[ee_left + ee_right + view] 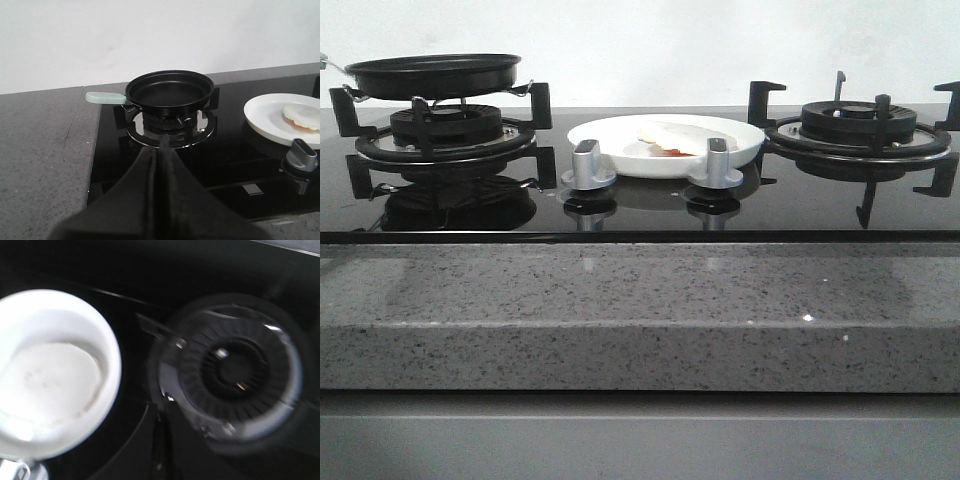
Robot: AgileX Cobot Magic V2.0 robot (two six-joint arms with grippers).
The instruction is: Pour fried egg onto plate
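— Granite, speckled grey: that is the table [640, 320] we face in the front view, with the black glass hob [640, 215] set into it behind the front edge.

— We agree. On the hob we count two burners: the left burner [445, 130] at about ten o'clock and the right burner [858, 125] at about two o'clock.

— And the black frying pan [435, 73] sits on the left burner. In the left wrist view its pale green handle [105, 98] shows, and we see nothing inside the pan.

— Between the burners, near twelve o'clock, stands the plate [740, 148], directly on the glass. The fried egg [675, 137] lies on it, cream-white with a red patch at its near edge.

— Just in front of the plate we see two silver knobs [588, 165].

— Smallest last. Our left fingers [161, 165] are pressed together with no gap, holding nothing, well apart from the pan.

— Our right fingers [159, 440] look closed too in a blurred view, holding nothing, above the glass between plate and right burner.
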